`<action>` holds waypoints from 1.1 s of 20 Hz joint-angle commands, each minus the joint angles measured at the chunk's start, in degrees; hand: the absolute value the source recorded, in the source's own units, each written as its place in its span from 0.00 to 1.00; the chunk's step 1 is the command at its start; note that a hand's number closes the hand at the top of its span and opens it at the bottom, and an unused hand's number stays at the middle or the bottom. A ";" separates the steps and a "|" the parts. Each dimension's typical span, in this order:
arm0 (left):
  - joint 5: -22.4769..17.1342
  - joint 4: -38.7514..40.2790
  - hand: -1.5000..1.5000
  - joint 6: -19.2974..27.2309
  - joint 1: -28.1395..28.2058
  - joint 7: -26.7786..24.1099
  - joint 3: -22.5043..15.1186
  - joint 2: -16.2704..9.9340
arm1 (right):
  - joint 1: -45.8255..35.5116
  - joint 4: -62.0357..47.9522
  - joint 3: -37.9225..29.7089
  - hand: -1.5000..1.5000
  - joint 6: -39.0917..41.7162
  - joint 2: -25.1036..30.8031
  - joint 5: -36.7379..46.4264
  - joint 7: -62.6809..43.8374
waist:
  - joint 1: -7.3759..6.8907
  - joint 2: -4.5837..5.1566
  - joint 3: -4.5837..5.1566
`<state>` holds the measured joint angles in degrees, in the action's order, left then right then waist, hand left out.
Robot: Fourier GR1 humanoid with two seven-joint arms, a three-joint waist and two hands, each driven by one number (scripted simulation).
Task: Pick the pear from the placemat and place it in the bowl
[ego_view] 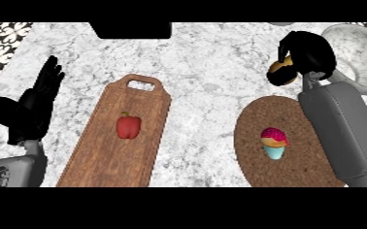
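- Because its fingers are curled round the pear (282, 73), the right robot hand (307, 53) holds the fruit up off the placemat (287, 170), beyond the mat's far edge, so it can travel toward the bowl (347, 39).
- The bowl sits at the far right corner, just beside the hand, partly cut off by the view's edge; the drop looks close.
- The cupcake (275, 142) stays on the placemat, not wanted.
- The left robot hand (39, 99) rests with fingers straight at the left edge, clear of the work.
- A red pepper (128, 126) lies on the cutting board (108, 165) on the desk (208, 77), well apart.
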<state>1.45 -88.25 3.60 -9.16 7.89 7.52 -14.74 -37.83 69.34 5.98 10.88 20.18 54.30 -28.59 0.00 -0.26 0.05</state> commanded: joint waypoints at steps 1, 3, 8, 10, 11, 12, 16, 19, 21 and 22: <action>0.67 -0.40 0.50 1.03 2.97 -1.37 -0.59 1.69 | -2.48 9.76 -1.92 1.00 -3.45 2.06 2.51 -4.49 | 0.90 -0.47 0.02; 0.79 -1.90 0.50 0.66 2.51 0.53 -0.94 1.10 | -4.76 10.79 -6.29 1.00 -5.03 4.13 1.28 -4.66 | 0.52 -0.26 -0.04; 0.20 -5.38 0.50 -0.03 4.51 -0.17 -0.58 1.28 | -2.72 15.83 -11.73 1.00 -3.23 6.75 -0.48 -6.67 | -0.04 0.06 -0.04; 1.58 2.83 0.50 1.20 -3.45 0.16 0.46 0.75 | -4.26 15.23 -13.04 1.00 -1.62 6.78 -1.65 -6.70 | 0.33 0.27 -0.03; 0.89 -3.60 0.50 -0.36 0.49 3.51 -0.78 0.37 | -5.22 11.62 -15.67 1.00 -4.10 7.71 -2.55 -4.67 | -0.25 0.25 -0.06; 0.05 -2.37 0.50 -1.71 1.72 0.97 0.56 -0.53 | -4.50 11.93 -17.08 1.00 -2.15 9.66 -3.64 -3.85 | -0.15 0.23 -0.04; -0.44 3.57 0.50 -2.16 -0.51 -3.95 1.45 0.52 | -5.95 4.17 -20.42 1.00 -5.42 10.27 -6.24 1.55 | -0.24 0.41 -0.03; 0.56 1.58 0.50 -1.03 -1.85 0.47 0.64 0.71 | -5.18 -2.77 -22.80 1.00 -9.45 10.93 -7.97 7.98 | -0.36 0.42 -0.07; -0.69 -1.86 0.50 -1.93 -1.79 3.71 1.09 -0.13 | -7.82 -9.85 -24.41 1.00 -12.21 12.25 -7.93 11.00 | -0.77 0.47 -0.08; 1.33 -0.24 0.50 -0.21 -1.27 0.93 -0.15 1.64 | -8.95 -14.31 -23.68 1.00 -15.01 11.24 -6.89 13.03 | -0.98 0.59 -0.08</action>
<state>1.48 -88.64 2.13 -9.79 8.67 8.19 -14.29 -45.17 64.43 -16.19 1.13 31.41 47.57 -21.27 -0.69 0.20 -0.02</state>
